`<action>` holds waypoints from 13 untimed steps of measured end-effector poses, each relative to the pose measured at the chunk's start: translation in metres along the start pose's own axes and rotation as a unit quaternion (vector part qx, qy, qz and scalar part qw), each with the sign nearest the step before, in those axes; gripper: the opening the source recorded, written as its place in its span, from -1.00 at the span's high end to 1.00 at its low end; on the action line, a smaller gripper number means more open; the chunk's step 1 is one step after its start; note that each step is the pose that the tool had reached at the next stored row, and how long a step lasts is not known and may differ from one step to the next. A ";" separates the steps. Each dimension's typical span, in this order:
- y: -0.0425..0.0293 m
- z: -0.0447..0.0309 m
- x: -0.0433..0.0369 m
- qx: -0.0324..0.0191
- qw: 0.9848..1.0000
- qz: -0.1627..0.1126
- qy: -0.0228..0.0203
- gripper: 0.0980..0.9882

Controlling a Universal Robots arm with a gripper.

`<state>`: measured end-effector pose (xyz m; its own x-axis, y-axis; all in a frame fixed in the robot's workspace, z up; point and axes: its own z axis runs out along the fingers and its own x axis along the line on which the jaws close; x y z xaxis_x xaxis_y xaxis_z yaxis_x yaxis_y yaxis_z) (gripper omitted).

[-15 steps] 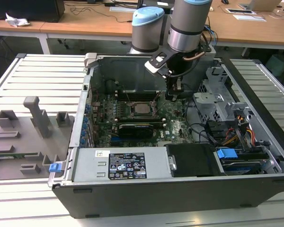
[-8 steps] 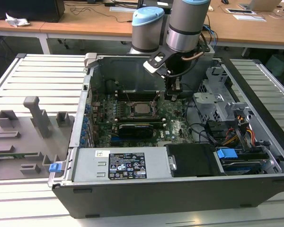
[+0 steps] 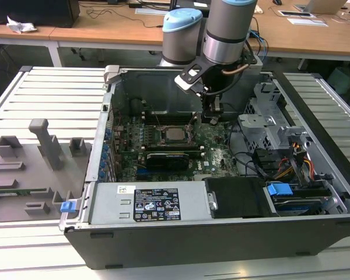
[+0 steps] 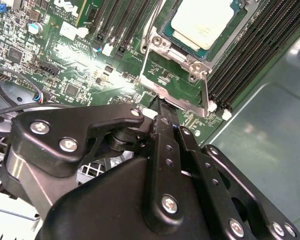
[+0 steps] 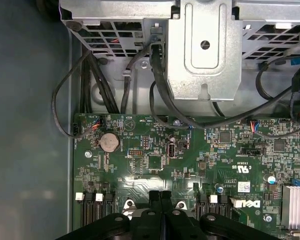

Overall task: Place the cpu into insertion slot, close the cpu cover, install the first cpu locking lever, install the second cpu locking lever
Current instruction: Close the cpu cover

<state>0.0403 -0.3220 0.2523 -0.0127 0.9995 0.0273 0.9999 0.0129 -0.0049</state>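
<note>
Second wrist view settles what the exterior view leaves unclear: gripper (image 4: 162,107) jaws together, tip just beside a corner of the metal frame (image 4: 202,67) around the chip (image 4: 202,22). Exterior view: open computer case (image 3: 192,245) on a slatted grey table (image 3: 52,93), wooden desks (image 3: 105,29) behind the case. Chip lies flat inside the frame, silver face up; square, so no long axis.
</note>
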 end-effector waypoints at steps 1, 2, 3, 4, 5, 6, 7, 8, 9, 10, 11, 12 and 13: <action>-0.0003 0.0000 0.0000 0.000 1.000 0.000 0.000 0.98; -0.0008 0.0000 0.0000 0.000 1.000 0.000 0.000 0.98; -0.0011 0.0000 0.0000 0.000 1.000 0.000 0.000 0.98; -0.0015 0.0000 0.0000 0.000 1.000 0.000 0.000 0.98; -0.0018 0.0000 0.0000 0.000 1.000 0.000 0.000 0.98; -0.0021 0.0000 0.0000 0.000 1.000 0.000 0.000 0.98; -0.0027 0.0000 0.0000 0.000 1.000 0.000 0.000 0.98; -0.0032 0.0000 0.0000 0.000 1.000 0.000 0.000 0.98; -0.0035 0.0000 0.0001 0.000 1.000 0.000 0.000 0.98; -0.0039 0.0000 0.0001 0.000 1.000 0.000 0.000 0.98; -0.0043 0.0000 0.0001 0.000 1.000 0.000 0.000 0.98; -0.0046 0.0001 0.0001 0.000 1.000 0.000 0.000 0.98; -0.0049 0.0001 0.0001 0.000 1.000 0.000 0.000 0.98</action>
<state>0.0354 -0.3220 0.2523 -0.0128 0.9995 0.0274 0.9999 0.0129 -0.0048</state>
